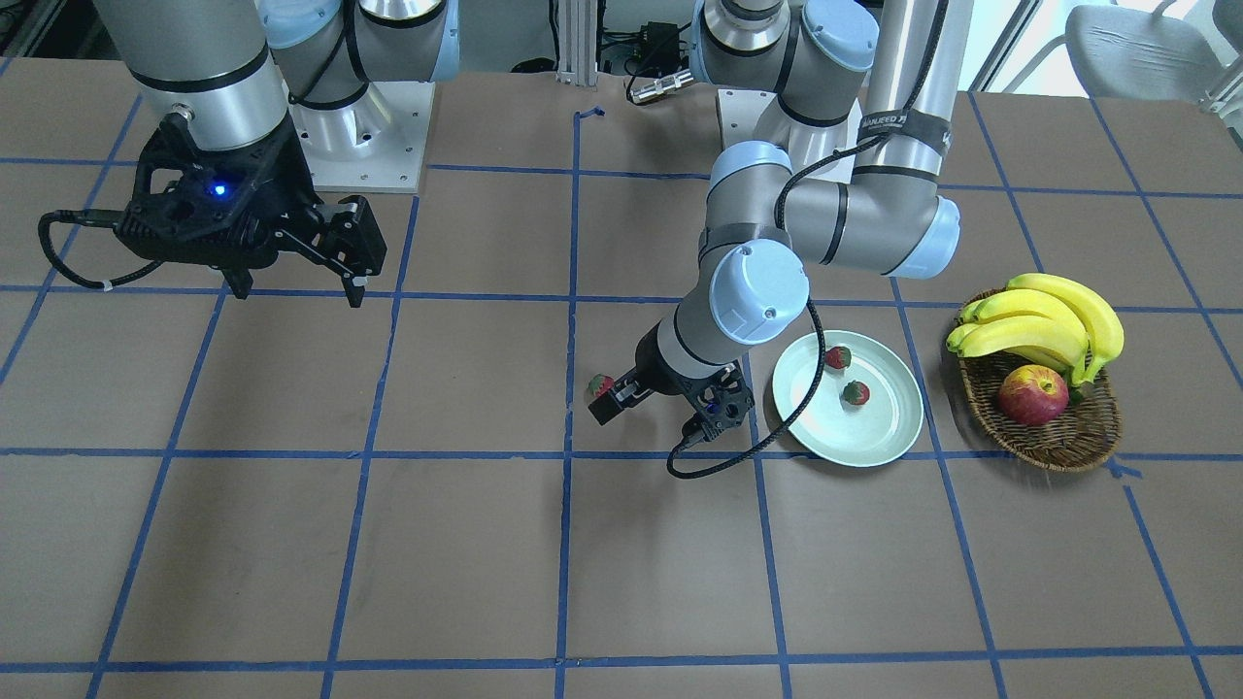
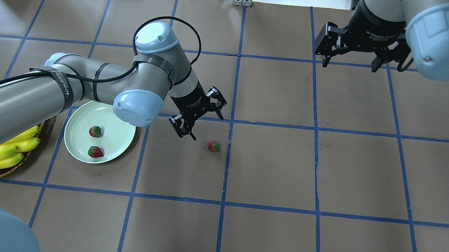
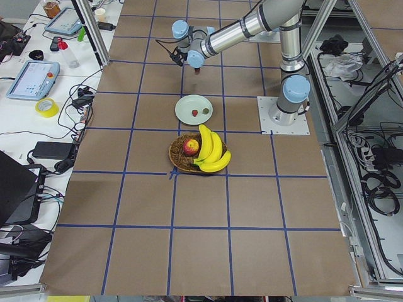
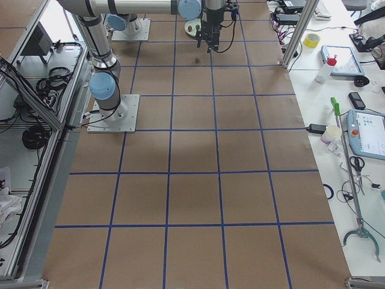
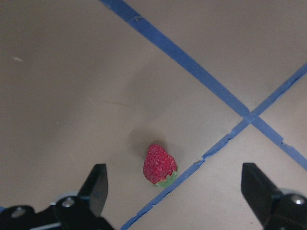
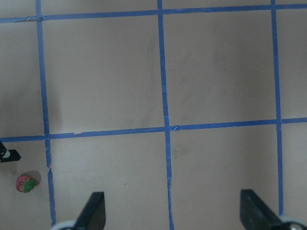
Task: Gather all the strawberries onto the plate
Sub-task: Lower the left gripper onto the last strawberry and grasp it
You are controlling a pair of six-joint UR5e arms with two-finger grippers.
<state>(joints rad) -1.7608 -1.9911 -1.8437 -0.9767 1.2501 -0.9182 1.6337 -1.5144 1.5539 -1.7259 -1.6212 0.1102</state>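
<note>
Two strawberries [image 1: 838, 357] [image 1: 856, 392] lie in the pale green plate [image 1: 855, 437]; they also show in the overhead view [image 2: 95, 131] [image 2: 95, 152] on the plate [image 2: 119, 134]. A third strawberry [image 2: 213, 146] lies on the table beside a blue tape line, apart from the plate. My left gripper [image 2: 207, 127] is open and hovers just above and beside it. In the left wrist view the strawberry [image 5: 159, 165] lies between the spread fingers [image 5: 96, 187]. My right gripper [image 2: 349, 64] is open and empty, raised far off at the robot's right.
A brown wicker basket [image 1: 1088, 427] with bananas [image 1: 1049, 320] and a red-yellow apple [image 1: 1032, 395] stands just beyond the plate on the robot's left. The left arm's cable [image 1: 738, 456] hangs near the plate's edge. Blue tape lines grid the brown table.
</note>
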